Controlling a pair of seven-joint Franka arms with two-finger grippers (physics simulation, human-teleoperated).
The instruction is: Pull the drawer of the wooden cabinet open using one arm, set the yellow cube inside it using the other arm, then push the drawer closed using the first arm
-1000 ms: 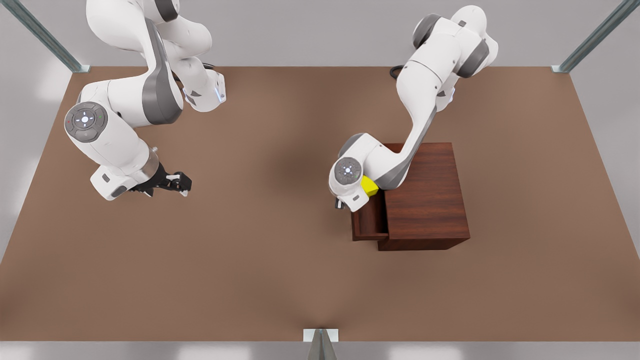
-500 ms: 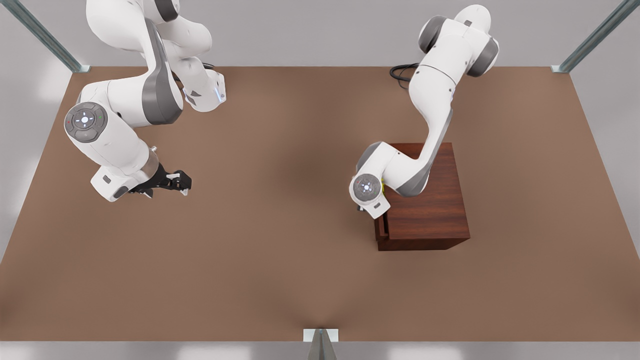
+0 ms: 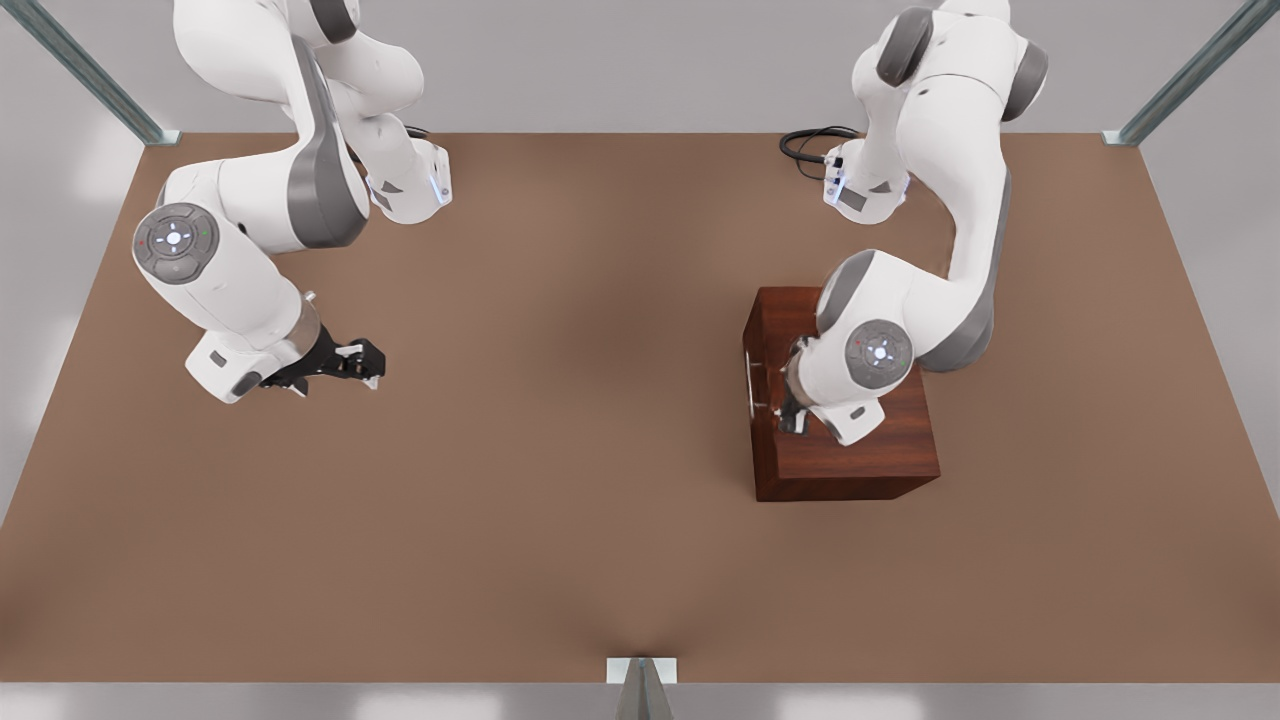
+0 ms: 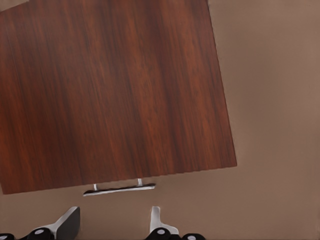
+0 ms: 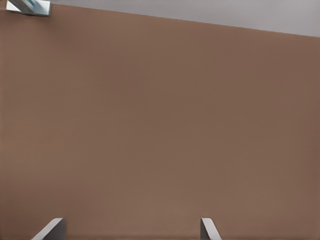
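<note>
Nearest you on the table (image 3: 560,520), the cabinet (image 3: 860,465) sits toward the front view's right. Drawer (image 3: 752,440) looks flush with the cabinet face, handle (image 4: 119,188) standing just proud of it. The cube is probably inside the shut drawer, but you can't confirm that from this steep angle.

Handling: the drawer is rigid wood and should slide straight. The thin bar is the only grip, so pinch it mid-span; it is smooth metal and could slip. The cube is light, hard and plain-faced, so take it across opposite faces.

Left gripper (image 4: 114,221) hovers over the cabinet's handle edge, fingers (image 4: 70,222) spread, gripping nothing.

Farther off, toward the front view's left, the right gripper (image 3: 365,362) waits above bare table, fingers (image 5: 52,227) parted and empty.
</note>
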